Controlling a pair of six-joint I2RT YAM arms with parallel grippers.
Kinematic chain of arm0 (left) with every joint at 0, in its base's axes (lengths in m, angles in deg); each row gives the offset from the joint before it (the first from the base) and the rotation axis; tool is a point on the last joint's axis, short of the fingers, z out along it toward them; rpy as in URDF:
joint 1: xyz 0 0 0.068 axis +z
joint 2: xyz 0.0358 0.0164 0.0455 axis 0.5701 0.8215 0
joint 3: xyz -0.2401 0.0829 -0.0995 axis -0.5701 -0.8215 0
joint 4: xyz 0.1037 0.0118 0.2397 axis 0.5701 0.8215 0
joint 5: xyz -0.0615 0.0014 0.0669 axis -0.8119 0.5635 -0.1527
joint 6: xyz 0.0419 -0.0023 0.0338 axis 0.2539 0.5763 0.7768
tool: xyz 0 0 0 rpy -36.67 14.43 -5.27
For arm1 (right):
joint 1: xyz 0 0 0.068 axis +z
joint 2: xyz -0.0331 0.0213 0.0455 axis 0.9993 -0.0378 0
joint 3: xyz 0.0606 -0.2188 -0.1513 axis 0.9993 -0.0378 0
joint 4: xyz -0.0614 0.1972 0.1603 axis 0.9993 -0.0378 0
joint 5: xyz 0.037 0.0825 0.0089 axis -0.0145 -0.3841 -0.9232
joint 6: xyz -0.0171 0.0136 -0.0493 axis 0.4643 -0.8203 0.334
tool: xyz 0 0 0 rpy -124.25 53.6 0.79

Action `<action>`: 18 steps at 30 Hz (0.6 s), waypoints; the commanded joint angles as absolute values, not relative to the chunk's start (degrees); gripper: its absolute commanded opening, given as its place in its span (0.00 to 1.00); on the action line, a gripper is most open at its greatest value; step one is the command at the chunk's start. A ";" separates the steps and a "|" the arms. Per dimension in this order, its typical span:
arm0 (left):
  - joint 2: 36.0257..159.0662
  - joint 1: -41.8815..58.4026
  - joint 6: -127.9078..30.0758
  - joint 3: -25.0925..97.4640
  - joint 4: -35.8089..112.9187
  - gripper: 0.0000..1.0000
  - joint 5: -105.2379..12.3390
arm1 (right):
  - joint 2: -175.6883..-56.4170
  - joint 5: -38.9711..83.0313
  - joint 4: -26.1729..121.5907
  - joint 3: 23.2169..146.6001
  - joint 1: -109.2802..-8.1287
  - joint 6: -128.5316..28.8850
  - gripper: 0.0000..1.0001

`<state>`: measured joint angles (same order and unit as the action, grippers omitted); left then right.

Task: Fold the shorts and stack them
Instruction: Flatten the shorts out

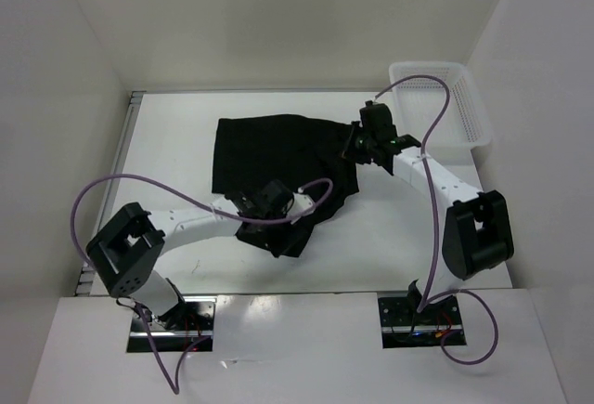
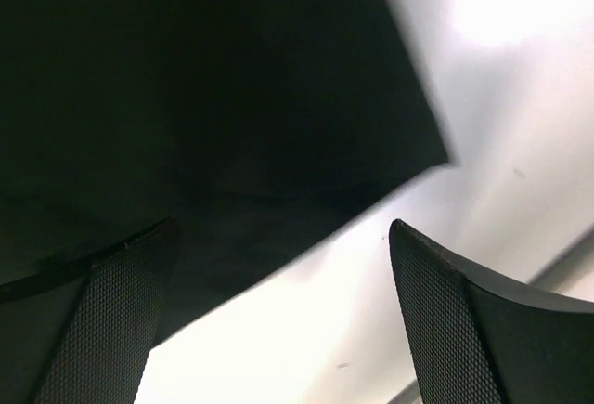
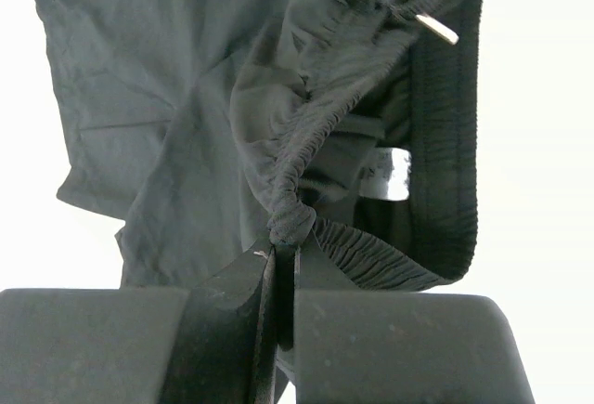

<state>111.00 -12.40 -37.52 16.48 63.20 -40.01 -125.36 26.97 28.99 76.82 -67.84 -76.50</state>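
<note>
Black shorts pinched by right gripper — left gripper spread wide

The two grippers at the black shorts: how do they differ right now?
The left gripper stands wide open with nothing between its fingers; the right gripper is shut, pinching the bunched waistband of the shorts. The left sits at the shorts' near edge, the right at their right side. Both are black and two-fingered.
</note>
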 commanded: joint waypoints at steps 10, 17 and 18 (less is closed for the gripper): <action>120.13 -16.92 -37.34 12.54 47.43 0.32 -38.01 | -118.38 31.25 32.84 70.89 -69.20 -78.69 0.00; 114.70 -7.71 -37.34 18.15 57.16 0.00 -36.87 | -117.24 31.87 32.31 71.14 -71.65 -76.33 0.00; 111.90 -5.08 -37.34 18.94 59.10 0.00 -36.35 | -117.85 31.87 31.53 71.85 -72.27 -75.71 0.00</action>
